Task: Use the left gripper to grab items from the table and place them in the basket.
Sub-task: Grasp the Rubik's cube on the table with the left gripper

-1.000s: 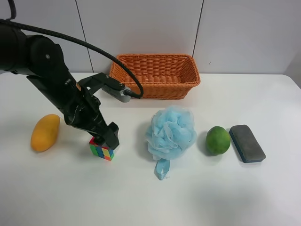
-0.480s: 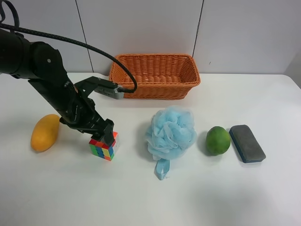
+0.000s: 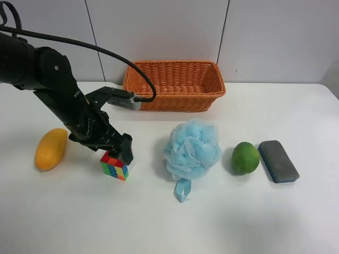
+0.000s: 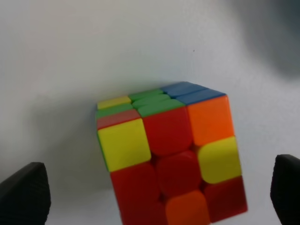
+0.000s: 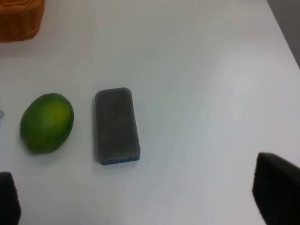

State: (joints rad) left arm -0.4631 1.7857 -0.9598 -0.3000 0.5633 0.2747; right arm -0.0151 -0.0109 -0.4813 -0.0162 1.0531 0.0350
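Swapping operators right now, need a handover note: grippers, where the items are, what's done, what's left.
Left gripper: open, jaws either side of the puzzle cube, not closed on it.
Right gripper: open, empty, over the table near the eraser.
Items: mango, cube, blue pouf, green fruit and eraser are all on the table, in a row in front of the basket.
Done: nothing visible in the basket.
Left: close on the cube, carry it to the basket, then move the other four.
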